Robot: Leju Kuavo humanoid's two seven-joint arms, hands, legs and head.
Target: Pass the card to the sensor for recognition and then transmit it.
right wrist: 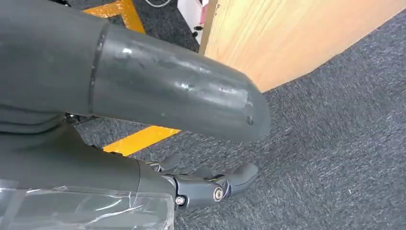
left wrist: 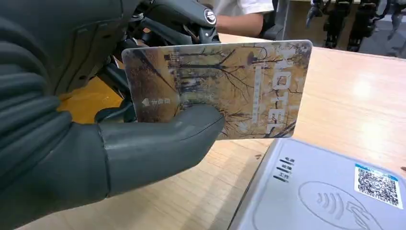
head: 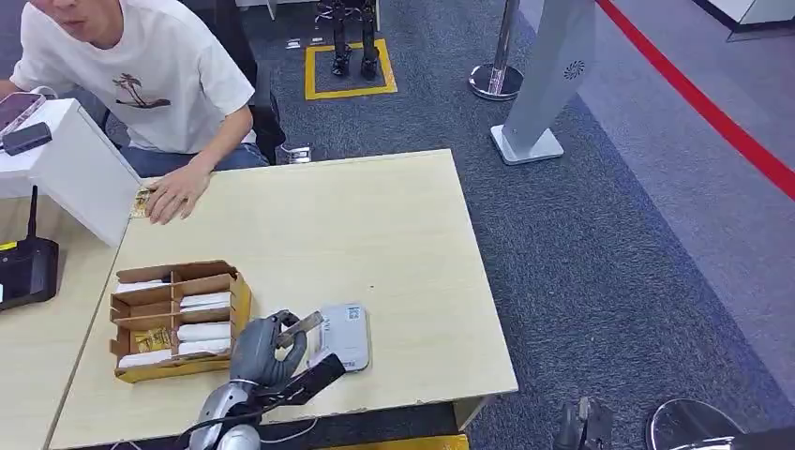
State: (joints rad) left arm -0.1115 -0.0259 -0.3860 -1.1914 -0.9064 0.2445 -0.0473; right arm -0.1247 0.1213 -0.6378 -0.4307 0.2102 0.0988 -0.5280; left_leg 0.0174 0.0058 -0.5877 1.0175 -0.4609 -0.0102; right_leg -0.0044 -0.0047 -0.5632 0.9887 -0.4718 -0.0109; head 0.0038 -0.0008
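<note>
- Wooden table (head: 394, 244) fills mid-frame, grey carpet at right.
- Left hand (head: 267, 349), lower centre, pinches the card (left wrist: 225, 86) between thumb (left wrist: 158, 143) and fingers, just beside the sensor (left wrist: 325, 191).
- Right hand (right wrist: 210, 187) hangs over carpet, fingers apart, holding nothing.

"HOTEL" on card (left wrist: 230, 86); QR code on sensor (left wrist: 325, 191)

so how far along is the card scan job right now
Done: the left hand has the card pinched by thumb and fingers. In hand: it hovers beside the grey sensor, not yet on it. Left: recognition, then passing it on. The right hand hangs over the floor.
</note>
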